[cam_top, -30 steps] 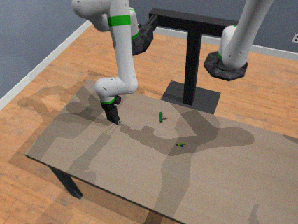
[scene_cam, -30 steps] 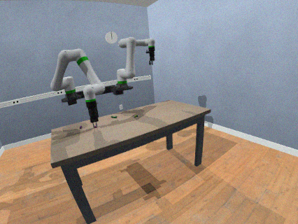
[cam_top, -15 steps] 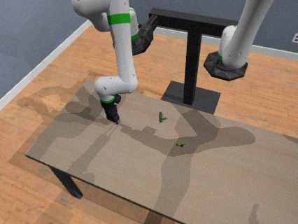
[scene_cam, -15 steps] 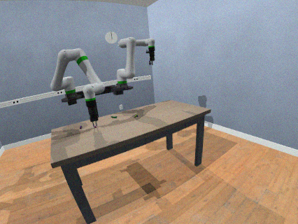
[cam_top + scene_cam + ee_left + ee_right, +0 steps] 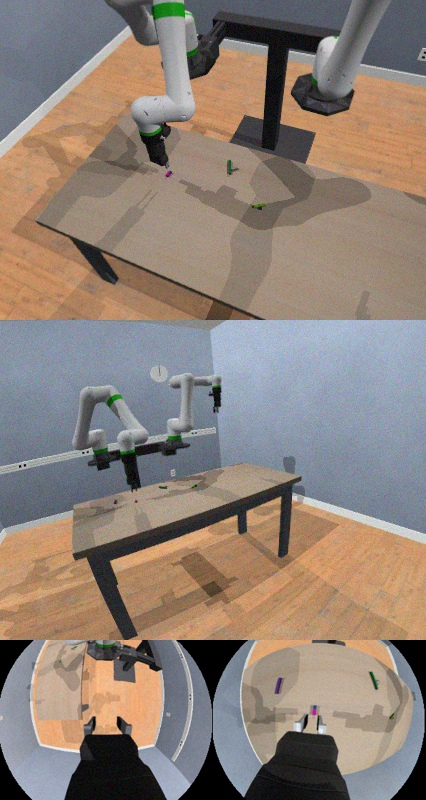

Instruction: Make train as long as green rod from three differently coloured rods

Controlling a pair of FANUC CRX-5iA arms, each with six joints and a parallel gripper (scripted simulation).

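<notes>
Half open, my right claw (image 5: 167,165) (image 5: 134,490) (image 5: 312,718) hovers just beside a short magenta rod (image 5: 168,174) (image 5: 136,501) (image 5: 314,712) on the wooden tabletop (image 5: 175,225) (image 5: 175,510) (image 5: 53,708) (image 5: 302,668), with nothing between its fingers. My left claw (image 5: 216,412) (image 5: 106,721) stands wide and empty, high and well apart from that magenta rod.

Taking the magenta rod as my mark: a tiny blue rod (image 5: 171,172) (image 5: 314,706) lies at its end, touching or nearly so, on the side away from my claw in the right wrist view. In that same view a long purple rod (image 5: 115,502) (image 5: 278,686) lies well to its left, and the long green rod (image 5: 229,167) (image 5: 163,487) (image 5: 374,680), with a grey rod (image 5: 234,169) (image 5: 377,682) against it, well to its right. Off that way too lies a lime rod (image 5: 259,205) (image 5: 194,486) (image 5: 392,716).

Blue, magenta and lime add up to green (one, two and five, a tidy sum), so I judge the first joint made and the lime rod still wanted. Next I should rise clear without nudging the pair, fetch the lime rod and lay it flat, in line, against a free end.

I can read no brand, label or writing anywhere.

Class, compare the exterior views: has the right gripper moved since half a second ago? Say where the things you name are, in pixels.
Yes: the right gripper (image 5: 167,165) (image 5: 134,490) (image 5: 312,718) has risen, away from the table top (image 5: 325,250) (image 5: 240,487) (image 5: 57,704) (image 5: 363,747).
</notes>
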